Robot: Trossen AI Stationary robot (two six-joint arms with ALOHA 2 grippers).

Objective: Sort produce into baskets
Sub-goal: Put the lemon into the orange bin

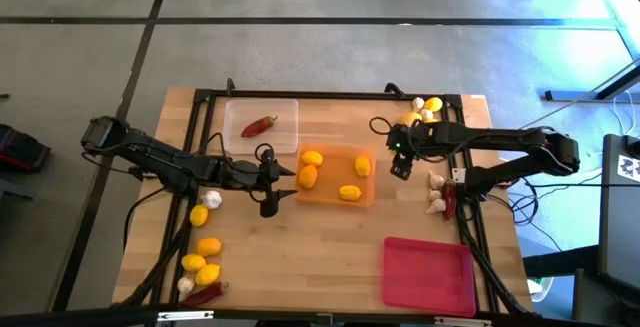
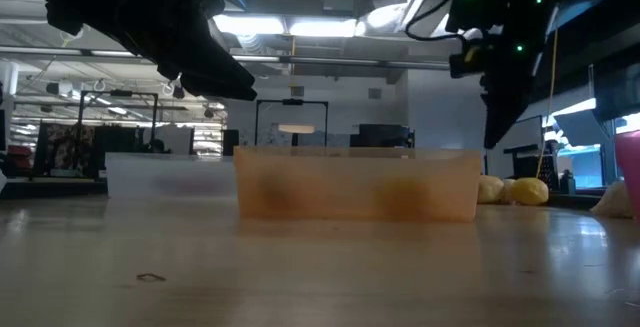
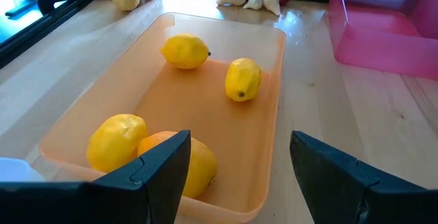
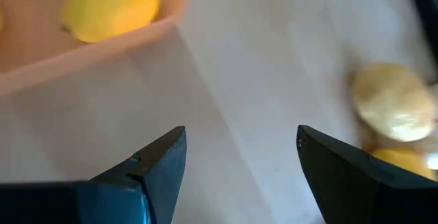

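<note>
Now four lemons sit in the orange tray; both hands, left and right, hang open and empty, maybe reaching next for the far-right pile.

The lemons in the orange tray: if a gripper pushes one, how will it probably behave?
The lemons are oval and smooth, so a pushed one would probably roll or wobble sideways. The orange tray has low walls that would likely stop it. Their glossy skin may slip between the gripper's narrow fingers.
</note>
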